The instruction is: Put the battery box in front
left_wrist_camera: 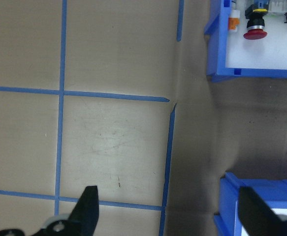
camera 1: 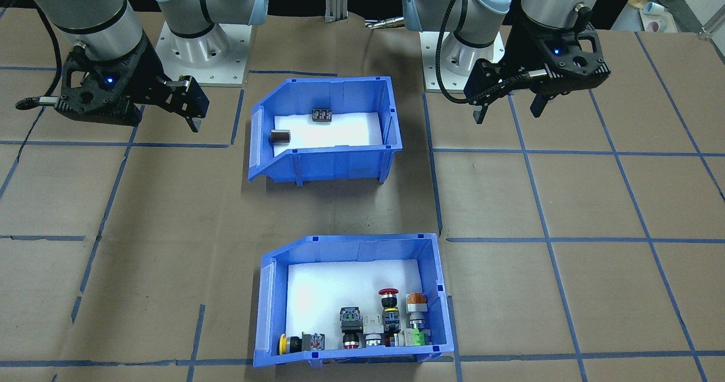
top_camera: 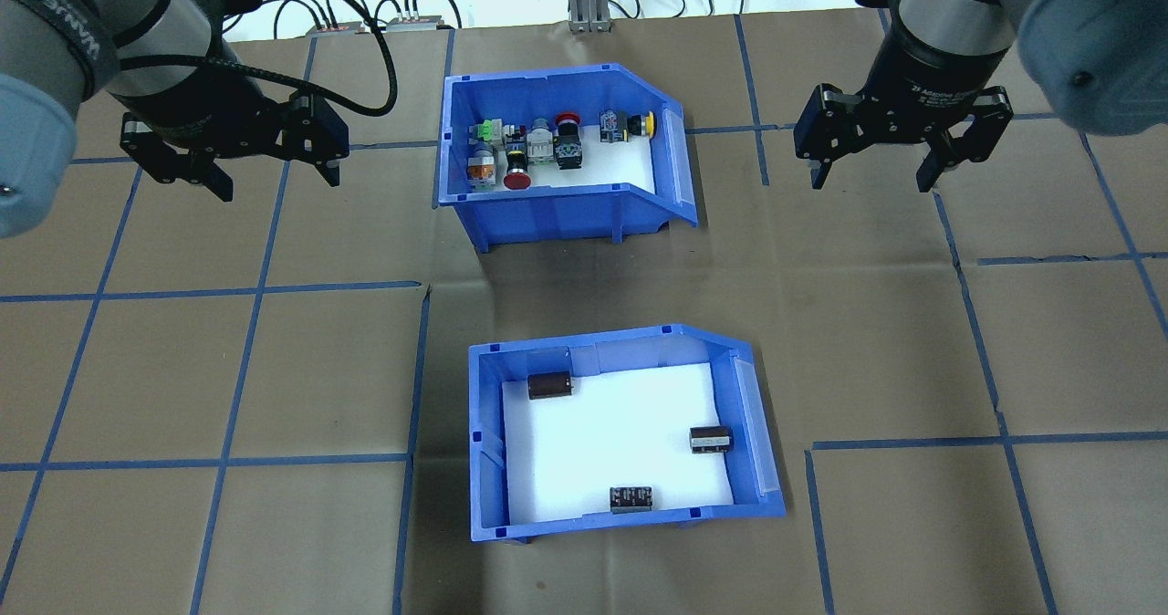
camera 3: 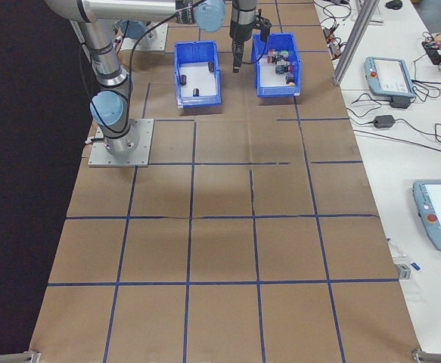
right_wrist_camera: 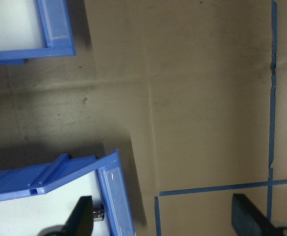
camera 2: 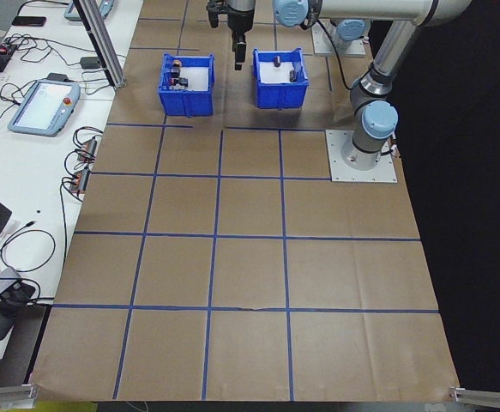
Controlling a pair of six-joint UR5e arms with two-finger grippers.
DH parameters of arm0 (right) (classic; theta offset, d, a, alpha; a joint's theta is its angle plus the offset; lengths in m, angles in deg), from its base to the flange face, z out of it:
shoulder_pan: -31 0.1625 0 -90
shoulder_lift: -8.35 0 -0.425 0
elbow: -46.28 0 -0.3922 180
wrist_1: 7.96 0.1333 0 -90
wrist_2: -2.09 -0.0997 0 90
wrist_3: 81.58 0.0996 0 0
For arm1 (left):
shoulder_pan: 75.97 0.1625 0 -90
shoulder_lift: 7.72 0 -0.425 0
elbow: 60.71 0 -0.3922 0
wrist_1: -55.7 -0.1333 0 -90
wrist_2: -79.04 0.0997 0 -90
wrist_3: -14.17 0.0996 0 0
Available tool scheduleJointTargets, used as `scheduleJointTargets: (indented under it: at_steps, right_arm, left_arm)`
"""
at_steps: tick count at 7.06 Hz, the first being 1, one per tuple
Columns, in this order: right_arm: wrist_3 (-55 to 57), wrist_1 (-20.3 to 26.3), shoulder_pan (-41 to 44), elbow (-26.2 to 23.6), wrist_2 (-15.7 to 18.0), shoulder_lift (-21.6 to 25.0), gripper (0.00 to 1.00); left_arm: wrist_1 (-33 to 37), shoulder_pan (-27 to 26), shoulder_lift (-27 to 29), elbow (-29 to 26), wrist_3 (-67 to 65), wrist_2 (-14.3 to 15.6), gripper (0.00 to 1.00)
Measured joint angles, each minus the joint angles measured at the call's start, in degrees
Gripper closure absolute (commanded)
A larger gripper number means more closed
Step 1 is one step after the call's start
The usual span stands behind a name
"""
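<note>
The battery box [top_camera: 630, 524] is a blue bin with a white liner, standing on the table's near side in the overhead view, its sloped side to the right. Three black-and-silver blocks [top_camera: 711, 439] lie apart on its liner. In the front-facing view the battery box [camera 1: 340, 166] is the farther bin, between the two arm bases. My left gripper [top_camera: 278, 184] hovers open over bare paper, left of the farther bin. My right gripper [top_camera: 871, 182] hovers open on the right. Neither holds anything. Both wrist views catch a corner of the battery box [left_wrist_camera: 251, 187] [right_wrist_camera: 49, 182].
A matching blue bin [top_camera: 557, 213] with several colourful push-button switches stands farther from the robot, in line with the battery box. Brown paper with a blue tape grid [top_camera: 274, 369] covers the table. Side tables with tablets and cables [camera 2: 44, 103] flank the far edge.
</note>
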Motion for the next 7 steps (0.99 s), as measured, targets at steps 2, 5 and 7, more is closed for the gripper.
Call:
scheduleJointTargets:
  at_steps: [2, 5, 7]
  right_arm:
    - [-4.52, 0.2, 0.3, 2.79, -0.13, -2.21, 0.0]
    - [-18.58, 0.24, 0.61, 8.19, -0.16, -7.37, 0.0]
    - [-32.12, 0.27, 1.65, 12.61, -0.28, -11.8, 0.0]
  left_arm:
    - [-0.16, -0.16, -0.17, 0.35, -5.11, -0.11, 0.01]
    - [-0.24, -1.15, -0.45, 1.75, -9.53, -1.03, 0.01]
    - [-0.17, -3.63, -0.56, 3.03, -16.69, -3.9, 0.01]
